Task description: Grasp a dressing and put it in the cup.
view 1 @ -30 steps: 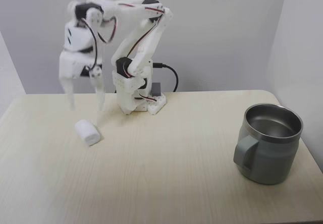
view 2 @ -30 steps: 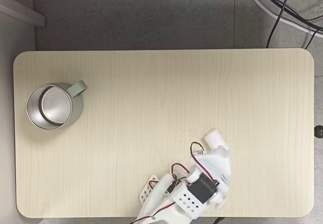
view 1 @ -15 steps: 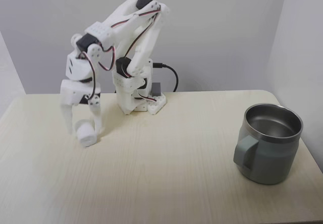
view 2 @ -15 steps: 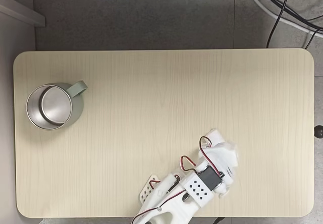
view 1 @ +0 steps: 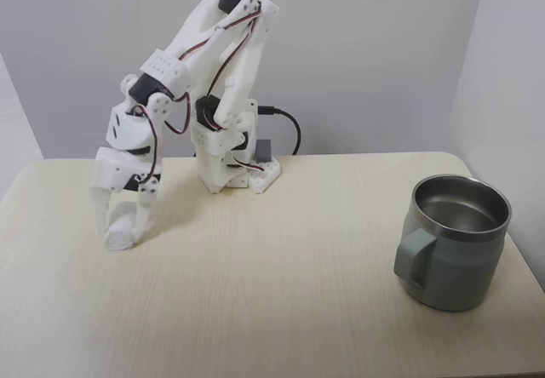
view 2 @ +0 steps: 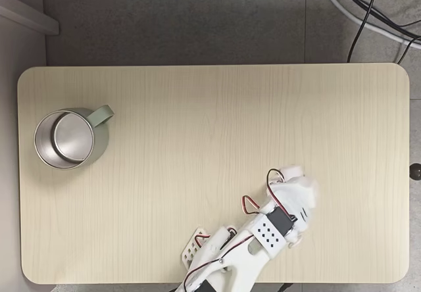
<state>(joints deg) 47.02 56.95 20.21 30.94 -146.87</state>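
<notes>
The gripper (view 1: 125, 235) has dropped to the table (view 1: 272, 293) and narrowed its fingers around the bandage roll (view 1: 122, 229), which was lying free beside it a second ago. The grasp looks made; the mug (view 1: 453, 243) stands well off to its right.

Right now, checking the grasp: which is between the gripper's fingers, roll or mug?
The roll, down between the gripper fingers; the mug stands far across the table.
</notes>
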